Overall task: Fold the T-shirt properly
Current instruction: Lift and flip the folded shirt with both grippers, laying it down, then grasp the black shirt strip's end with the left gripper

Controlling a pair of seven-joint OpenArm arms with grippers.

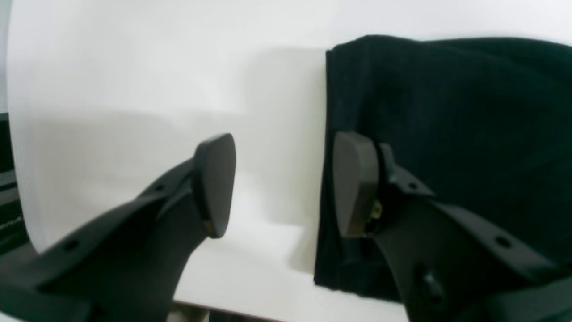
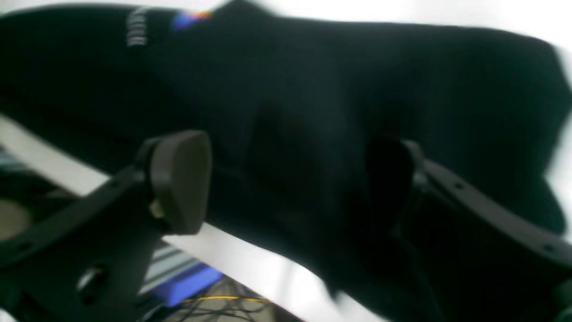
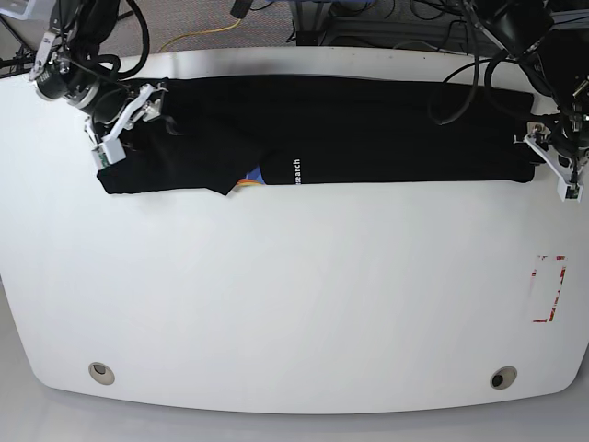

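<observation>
The black T-shirt (image 3: 368,129) lies as a long folded strip across the far part of the white table (image 3: 294,304). A small multicolour print (image 3: 248,181) and white lettering (image 3: 296,172) show at its near edge. My right gripper (image 3: 124,124) is at the strip's left end. In the right wrist view it (image 2: 286,183) is open with the blurred shirt (image 2: 313,89) below and between its jaws. My left gripper (image 3: 555,161) is at the strip's right end. In the left wrist view it (image 1: 286,185) is open, with one finger (image 1: 355,183) over the shirt's edge (image 1: 447,134) and the other over bare table.
A red-edged rectangle mark (image 3: 549,288) is on the table at the right. Two round holes (image 3: 101,372) (image 3: 502,378) sit near the front edge. Cables (image 3: 212,32) and equipment lie behind the far table edge.
</observation>
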